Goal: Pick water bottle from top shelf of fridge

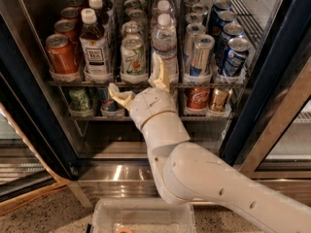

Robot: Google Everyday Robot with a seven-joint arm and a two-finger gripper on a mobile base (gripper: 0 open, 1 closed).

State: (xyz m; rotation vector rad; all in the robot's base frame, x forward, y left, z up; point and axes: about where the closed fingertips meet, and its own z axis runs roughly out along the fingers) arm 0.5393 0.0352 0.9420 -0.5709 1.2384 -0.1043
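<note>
On the left of the top shelf [63,83] in the fridge [29,125] stand an orange can [61,55] and a dark tea bottle [95,45]. The gripper [141,85] is wide open and holds nothing. One finger [160,74] is in front of the water bottle [166,40]. Blue cans [233,57] stand on the right.

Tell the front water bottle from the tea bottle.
The water bottle is clear with clear contents; the tea bottle is dark. The water bottle is ribbed; the tea bottle looks smooth. The open gripper has one finger in front of the water bottle's base; the tea bottle stands apart from it. Both stand upright, white-capped, on the top shelf.
</note>
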